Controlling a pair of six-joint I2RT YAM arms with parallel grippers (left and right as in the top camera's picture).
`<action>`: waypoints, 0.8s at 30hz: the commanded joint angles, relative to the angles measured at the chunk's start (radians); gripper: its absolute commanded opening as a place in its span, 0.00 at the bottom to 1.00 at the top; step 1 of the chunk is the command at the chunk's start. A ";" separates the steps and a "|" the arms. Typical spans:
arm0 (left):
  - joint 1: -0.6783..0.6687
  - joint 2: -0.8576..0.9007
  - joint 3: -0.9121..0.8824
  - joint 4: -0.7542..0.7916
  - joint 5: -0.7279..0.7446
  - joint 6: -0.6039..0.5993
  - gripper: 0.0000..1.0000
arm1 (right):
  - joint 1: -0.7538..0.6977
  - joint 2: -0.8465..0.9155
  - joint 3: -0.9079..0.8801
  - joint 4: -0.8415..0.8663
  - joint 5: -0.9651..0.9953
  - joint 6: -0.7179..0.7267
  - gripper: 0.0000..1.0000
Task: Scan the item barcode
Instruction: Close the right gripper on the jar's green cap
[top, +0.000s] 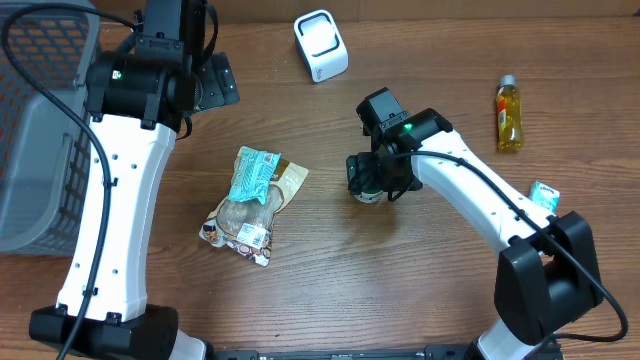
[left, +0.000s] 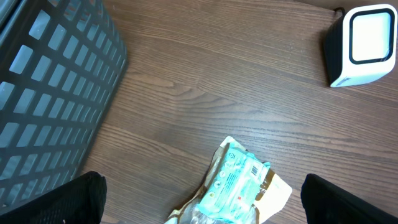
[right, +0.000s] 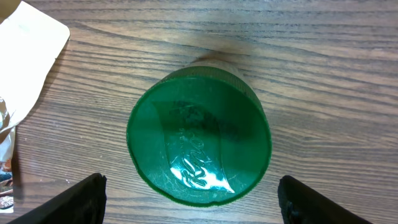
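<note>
The wooden table (top: 400, 300) carries everything, with a grey mesh basket (top: 30, 130) at its far left edge. The left arm (top: 110, 220) reaches toward the back beside the basket; the left gripper (left: 205, 194) hangs in the air with its 2 fingers spread wide and nothing between them. The right arm (top: 470, 190) stretches in toward the middle, where the right gripper (right: 191, 186) hovers with its fingers parted on either side of a green-lidded jar (right: 199, 143), touching neither side. The jar stands upright on the table. A snack bag (top: 253, 205) lies flat to its left. The white scanner (top: 321, 45) sits near the back edge. A yellow bottle (top: 509, 115) lies at the right, and a small teal packet (top: 545, 196) lies nearer the front.
</note>
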 joint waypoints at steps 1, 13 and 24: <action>-0.001 -0.022 0.020 0.001 -0.014 0.015 1.00 | 0.005 0.013 -0.005 0.005 -0.008 -0.003 0.88; -0.001 -0.022 0.020 0.001 -0.014 0.015 1.00 | 0.005 0.013 -0.005 0.026 -0.009 0.077 1.00; -0.001 -0.022 0.020 0.001 -0.014 0.015 1.00 | 0.005 0.013 -0.005 0.032 -0.020 0.081 1.00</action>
